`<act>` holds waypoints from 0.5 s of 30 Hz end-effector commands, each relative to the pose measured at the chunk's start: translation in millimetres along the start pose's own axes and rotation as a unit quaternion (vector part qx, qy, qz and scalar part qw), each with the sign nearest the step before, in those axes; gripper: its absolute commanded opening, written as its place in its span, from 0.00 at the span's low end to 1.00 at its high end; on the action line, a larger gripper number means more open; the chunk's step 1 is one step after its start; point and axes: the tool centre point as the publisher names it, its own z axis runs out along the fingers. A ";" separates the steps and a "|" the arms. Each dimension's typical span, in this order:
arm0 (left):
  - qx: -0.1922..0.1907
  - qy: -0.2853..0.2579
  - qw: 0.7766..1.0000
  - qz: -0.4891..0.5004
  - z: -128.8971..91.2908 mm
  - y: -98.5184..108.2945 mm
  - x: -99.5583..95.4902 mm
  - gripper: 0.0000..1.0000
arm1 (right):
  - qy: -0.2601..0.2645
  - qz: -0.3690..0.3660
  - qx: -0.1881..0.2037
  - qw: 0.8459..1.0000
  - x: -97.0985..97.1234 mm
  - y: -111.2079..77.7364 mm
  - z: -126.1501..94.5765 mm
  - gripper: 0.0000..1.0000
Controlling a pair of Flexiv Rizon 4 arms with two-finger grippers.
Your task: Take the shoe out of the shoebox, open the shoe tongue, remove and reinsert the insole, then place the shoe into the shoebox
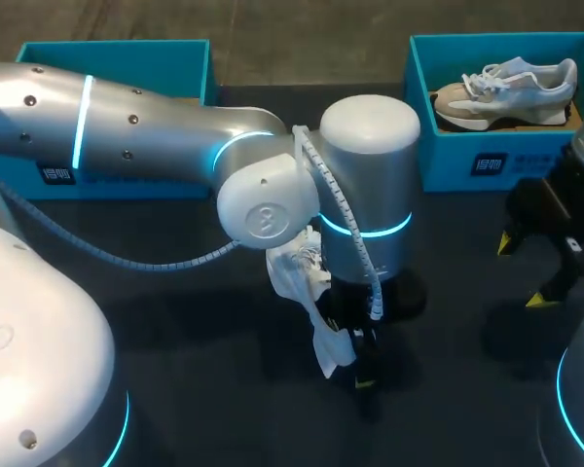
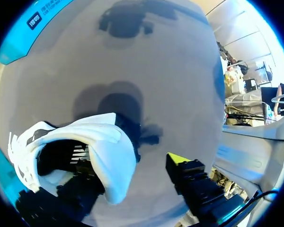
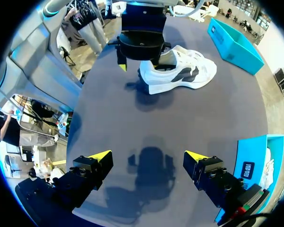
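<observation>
A white shoe with dark side marks [image 1: 297, 282] [image 3: 180, 71] lies on the dark table near the middle, largely hidden under my left arm in the head view. My left gripper [image 1: 355, 355] [image 2: 132, 165] is at its heel. One finger reaches inside the shoe opening [image 2: 61, 156]. The other, yellow-tipped finger [image 2: 180, 163] stands outside, a small gap away from the white heel wall [image 2: 116, 175]. My right gripper [image 1: 530, 272] [image 3: 147, 156] hovers open over bare table at the right, with nothing between its fingers.
A blue shoebox [image 1: 467, 146] at the back right holds a second, beige and white shoe [image 1: 506, 88]. Another blue box [image 1: 117, 58] [image 3: 234, 38] stands at the back left, behind my left arm. The right blue box [image 3: 251, 165] lies behind my right gripper.
</observation>
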 end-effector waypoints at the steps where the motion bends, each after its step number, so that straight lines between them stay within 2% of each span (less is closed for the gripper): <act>1: -0.012 -0.007 1.000 -0.007 6.2 -4.4 2.3 0.54 | 0.000 0.001 0.002 1.000 -0.3 0.6 0.7 1.00; 3: -0.012 -0.006 1.000 -0.006 7.9 -5.6 2.3 0.60 | 0.000 0.001 0.002 1.000 -0.3 0.6 0.7 1.00; 4: -0.015 -0.008 1.000 -0.009 9.1 -6.6 2.2 0.57 | 0.000 0.001 0.002 1.000 -0.3 0.6 0.7 1.00; 5: -0.015 -0.008 1.000 -0.009 10.1 -7.5 1.7 0.50 | 0.000 0.001 0.002 1.000 -0.3 0.6 0.7 1.00; 8: -0.016 -0.010 1.000 -0.015 12.1 -9.5 0.2 0.46 | 0.000 0.001 0.002 1.000 -0.3 0.6 0.7 1.00; 9: -0.016 -0.010 1.000 -0.015 12.4 -9.8 -0.1 0.42 | 0.000 0.001 0.002 1.000 -0.3 0.6 0.7 1.00; 10: -0.016 -0.014 1.000 -0.021 12.5 -10.0 -0.5 0.31 | 0.000 0.001 0.002 1.000 -0.3 0.6 0.7 1.00; 11: -0.017 -0.015 0.999 -0.023 12.4 -10.1 -1.1 0.12 | 0.000 0.001 0.002 1.000 -0.3 0.6 0.7 1.00; 12: -0.017 -0.015 0.999 -0.023 12.1 -10.0 -1.5 0.00 | 0.000 0.001 0.002 1.000 -0.3 0.6 0.7 1.00; 15: -0.017 -0.019 0.999 -0.028 10.3 -8.1 -2.9 0.00 | 0.000 0.001 0.002 1.000 -0.3 0.6 0.7 1.00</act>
